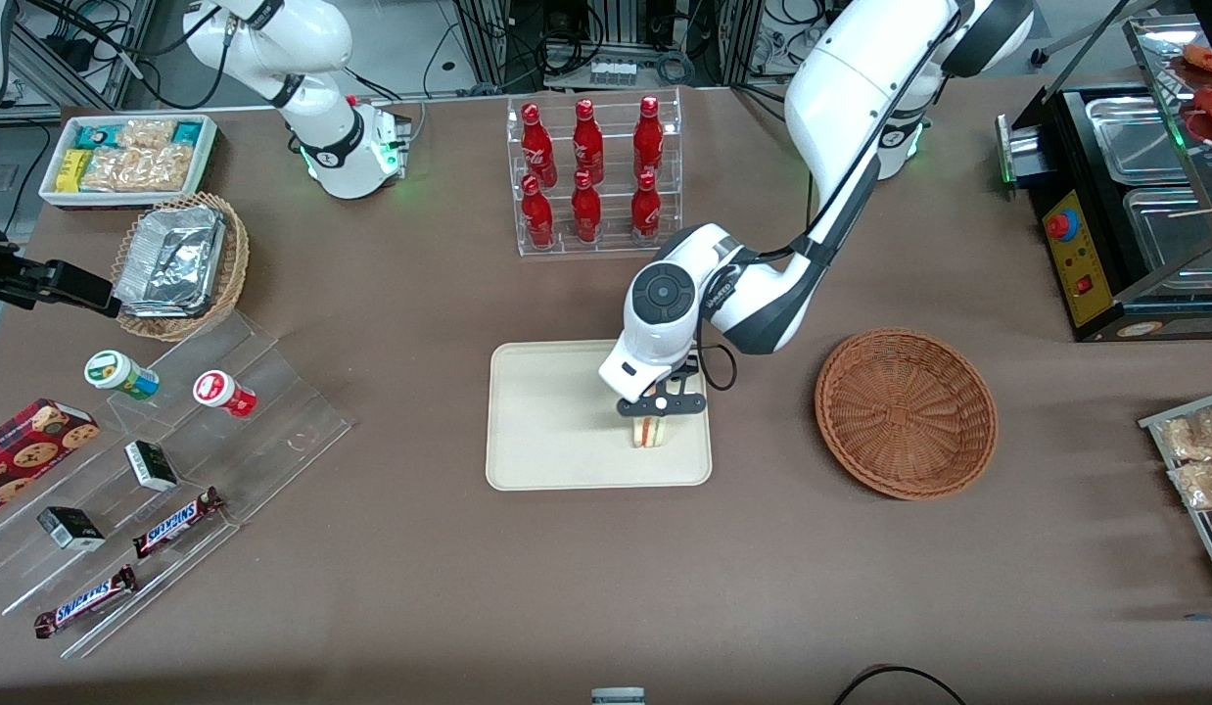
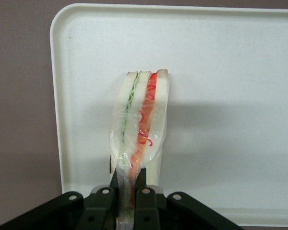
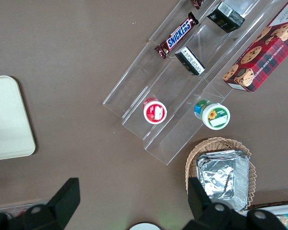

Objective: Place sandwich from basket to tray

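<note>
The sandwich [image 1: 650,432] is a wrapped wedge of pale bread with green and red-orange layers, and it hangs over the cream tray [image 1: 547,421], at or just above its surface. My gripper [image 1: 662,407] is shut on the sandwich's upper end. In the left wrist view the black fingers [image 2: 146,194] pinch the sandwich [image 2: 141,120] with the tray [image 2: 221,62] beneath it. The reddish-brown basket [image 1: 906,412] sits empty on the table beside the tray, toward the working arm's end.
A clear rack of red bottles [image 1: 591,176] stands farther from the front camera than the tray. Toward the parked arm's end are clear stepped shelves [image 1: 175,460] with snacks and a lighter wicker basket of foil trays [image 1: 180,264]. A black appliance [image 1: 1115,215] stands at the working arm's end.
</note>
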Controlling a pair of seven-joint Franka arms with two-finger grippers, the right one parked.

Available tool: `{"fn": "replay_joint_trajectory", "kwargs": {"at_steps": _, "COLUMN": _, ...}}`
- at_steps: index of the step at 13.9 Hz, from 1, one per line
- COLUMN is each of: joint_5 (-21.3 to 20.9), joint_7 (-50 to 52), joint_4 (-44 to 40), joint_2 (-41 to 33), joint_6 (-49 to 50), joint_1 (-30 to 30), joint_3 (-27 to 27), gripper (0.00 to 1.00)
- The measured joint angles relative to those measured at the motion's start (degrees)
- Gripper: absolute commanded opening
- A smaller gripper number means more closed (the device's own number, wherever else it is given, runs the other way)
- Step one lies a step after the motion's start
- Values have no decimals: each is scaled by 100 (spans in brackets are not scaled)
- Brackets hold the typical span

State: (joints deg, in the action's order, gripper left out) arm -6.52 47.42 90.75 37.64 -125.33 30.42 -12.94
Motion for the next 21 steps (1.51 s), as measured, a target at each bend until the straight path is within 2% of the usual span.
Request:
{"fn": "replay_joint_trajectory", "kwargs": {"at_steps": 1, "joint_5": 0, "joint_7": 0, "joint_4": -9, "joint_2": 1, "joint_6": 0, "joint_1": 0, "joint_3": 0, "gripper": 79}}
{"fn": "replay_joint_trajectory", "kwargs": {"at_steps": 2, "joint_5": 0, "joint_7": -1, "joint_4": -17, "joint_2": 3, "joint_6": 0, "joint_1": 0, "joint_3": 0, "gripper": 100}}
{"fn": "replay_joint_trajectory", "kwargs": {"at_steps": 14, "joint_5": 0, "joint_7": -1, "joint_4": -408, "joint_2": -59, "joint_6": 57, "joint_1": 5, "joint_3": 2, "gripper": 100}}
{"fn": "replay_joint_trajectory", "kwargs": {"at_steps": 18, "joint_5": 2, "joint_7": -1, "joint_4": -483, "joint_2": -466, "joint_6": 619, "joint_1": -93, "joint_3": 81, "gripper": 100}}
{"fn": "replay_joint_trajectory", "kwargs": {"at_steps": 21, "joint_5": 105, "joint_7": -11, "joint_4": -481, "joint_2": -798, "joint_6": 926, "joint_1": -491, "joint_3": 106, "gripper": 100}}
